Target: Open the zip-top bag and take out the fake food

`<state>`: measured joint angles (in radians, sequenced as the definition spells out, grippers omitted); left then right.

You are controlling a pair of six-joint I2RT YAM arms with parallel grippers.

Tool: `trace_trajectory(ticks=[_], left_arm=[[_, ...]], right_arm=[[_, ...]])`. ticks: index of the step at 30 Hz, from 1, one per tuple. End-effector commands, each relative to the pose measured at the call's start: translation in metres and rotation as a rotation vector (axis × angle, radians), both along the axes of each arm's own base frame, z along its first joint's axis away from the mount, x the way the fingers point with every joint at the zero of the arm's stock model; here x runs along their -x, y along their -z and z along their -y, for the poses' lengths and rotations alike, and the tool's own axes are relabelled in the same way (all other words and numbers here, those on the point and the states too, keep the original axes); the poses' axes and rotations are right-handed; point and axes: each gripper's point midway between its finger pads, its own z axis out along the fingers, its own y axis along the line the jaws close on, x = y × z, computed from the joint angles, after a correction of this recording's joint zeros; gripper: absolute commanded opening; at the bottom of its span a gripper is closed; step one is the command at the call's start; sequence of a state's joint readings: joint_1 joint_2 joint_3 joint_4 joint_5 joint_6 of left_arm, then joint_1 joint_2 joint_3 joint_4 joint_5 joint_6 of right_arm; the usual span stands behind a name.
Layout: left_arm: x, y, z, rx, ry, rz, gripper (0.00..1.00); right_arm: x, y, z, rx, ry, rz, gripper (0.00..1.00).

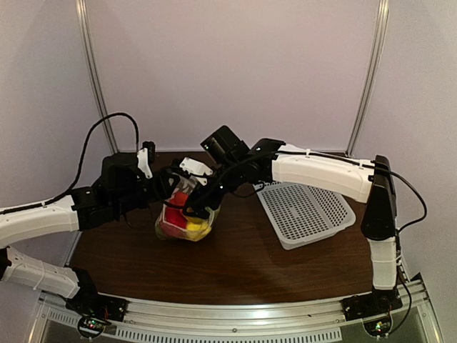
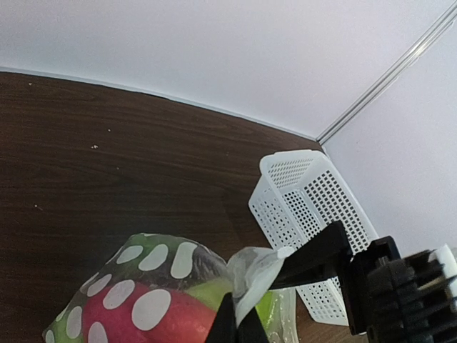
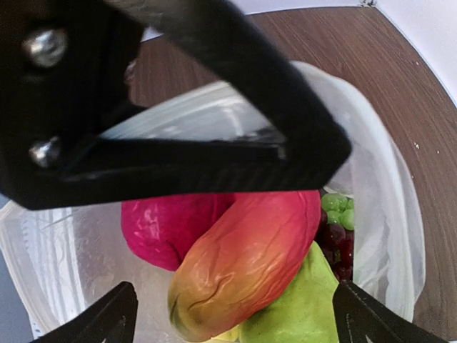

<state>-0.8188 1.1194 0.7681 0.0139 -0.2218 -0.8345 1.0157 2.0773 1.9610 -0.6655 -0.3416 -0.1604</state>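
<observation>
My left claw (image 2: 239, 318) pinches the rim of the zip-top bag (image 2: 146, 282) on the desk (image 2: 107, 157); my right claw (image 3: 235, 314) hangs wide over its open mouth. Next, I judge, it must close on the fake food (image 3: 246, 250).

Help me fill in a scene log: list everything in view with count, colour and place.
bag: one, clear with white dots, on the table left of the basket, mouth up
fake food: at least six pieces, red, orange-red, green, yellow, plus purple and green grapes, all inside the bag
basket: one, white, perforated, on the right side of the table
table: one, dark brown wood
wall: pale, behind the table
left gripper: black, shut on the bag's rim
right gripper: black, open, at the bag's mouth
</observation>
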Motion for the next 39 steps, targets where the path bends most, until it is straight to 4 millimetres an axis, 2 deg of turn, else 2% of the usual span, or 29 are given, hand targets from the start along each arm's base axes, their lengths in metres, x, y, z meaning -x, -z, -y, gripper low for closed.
trace_trajectory(ticks=[1,12,17,23,25,30,39], left_arm=[[-0.004,-0.023,-0.011,0.099,-0.059,0.048,0.00],[-0.005,-0.013,-0.019,0.160,-0.082,0.003,0.00],[-0.007,-0.010,-0.024,0.159,-0.099,0.000,0.00],[-0.008,-0.009,-0.027,0.160,-0.106,0.001,0.00],[-0.009,-0.008,-0.028,0.159,-0.111,0.001,0.00],[-0.010,-0.007,-0.032,0.137,-0.125,0.013,0.00],[-0.019,-0.008,-0.040,0.061,-0.153,0.053,0.00]], right_arm=[[-0.013,0.029,-0.005,0.040,0.098,-0.002,0.99],[-0.022,0.042,-0.014,0.005,0.114,0.066,0.89],[-0.027,0.048,-0.014,0.022,0.118,0.098,0.74],[-0.026,0.051,-0.015,0.030,0.098,0.104,0.46],[-0.024,0.044,-0.014,0.026,0.087,0.111,0.40],[-0.020,0.010,-0.004,-0.017,0.066,0.134,0.36],[-0.014,-0.043,0.019,-0.127,0.013,0.021,0.30]])
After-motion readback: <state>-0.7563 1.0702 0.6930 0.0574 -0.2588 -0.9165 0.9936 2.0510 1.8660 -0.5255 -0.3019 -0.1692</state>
